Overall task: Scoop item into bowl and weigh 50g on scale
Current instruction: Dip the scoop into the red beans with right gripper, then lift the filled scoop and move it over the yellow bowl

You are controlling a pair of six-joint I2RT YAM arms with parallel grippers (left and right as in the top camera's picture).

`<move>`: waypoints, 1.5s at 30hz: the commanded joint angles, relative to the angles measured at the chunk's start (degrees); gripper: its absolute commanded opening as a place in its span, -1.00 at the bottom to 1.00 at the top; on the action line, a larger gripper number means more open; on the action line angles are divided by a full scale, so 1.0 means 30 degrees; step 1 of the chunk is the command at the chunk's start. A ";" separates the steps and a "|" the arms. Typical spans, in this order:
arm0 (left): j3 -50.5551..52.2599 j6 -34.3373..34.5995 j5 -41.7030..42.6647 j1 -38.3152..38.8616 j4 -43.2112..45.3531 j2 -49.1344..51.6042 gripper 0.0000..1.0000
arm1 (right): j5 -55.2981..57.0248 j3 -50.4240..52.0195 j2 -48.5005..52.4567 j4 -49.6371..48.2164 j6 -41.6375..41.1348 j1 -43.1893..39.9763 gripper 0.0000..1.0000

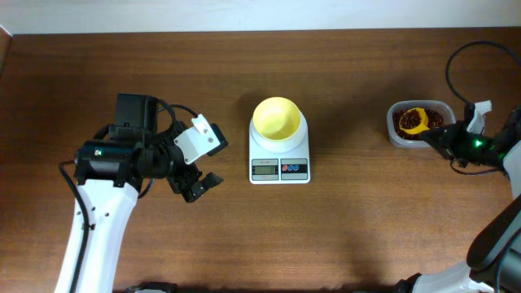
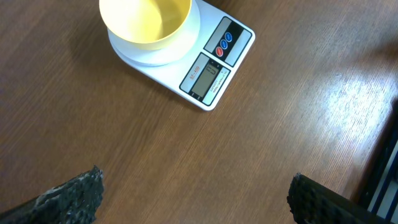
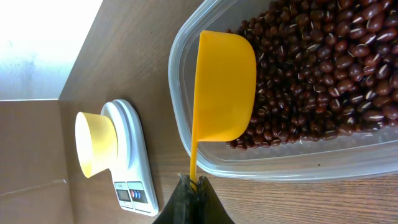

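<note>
left jaws: wide, empty, left of scale [image 1: 279, 155] | right jaws: clamped on scoop [image 3: 224, 87] handle, right of scale, scoop above beans [image 3: 323, 68] | bowl [image 1: 277, 119]: on scale

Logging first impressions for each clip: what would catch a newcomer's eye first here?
The yellow scoop, its handle pinched in the shut right gripper, is held above dark red-brown beans in a clear plastic container at the far right. At centre, an empty pale-yellow bowl stands on the white digital scale. The left gripper hangs wide open to the left of the scale.
</note>
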State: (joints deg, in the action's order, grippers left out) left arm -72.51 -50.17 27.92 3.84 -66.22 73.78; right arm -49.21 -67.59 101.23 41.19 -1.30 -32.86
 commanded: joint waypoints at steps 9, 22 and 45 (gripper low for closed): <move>-0.0168 -0.0364 0.0393 -0.0036 0.0029 0.0087 0.97 | -0.0685 0.0168 0.0131 0.0423 0.0131 -0.0743 -0.92; -0.0168 -0.0364 0.0393 -0.0036 0.0029 0.0087 0.97 | -0.3767 0.0168 0.0131 0.0423 0.1341 -0.2288 -0.92; -0.0168 -0.0364 0.0393 -0.0036 0.0029 0.0087 0.97 | -1.0477 0.0168 0.0131 0.0488 0.0758 0.3497 -0.92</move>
State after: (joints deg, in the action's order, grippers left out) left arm -72.51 -50.17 27.92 3.84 -66.22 73.78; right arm -78.39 -67.59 101.27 42.85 0.82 -26.06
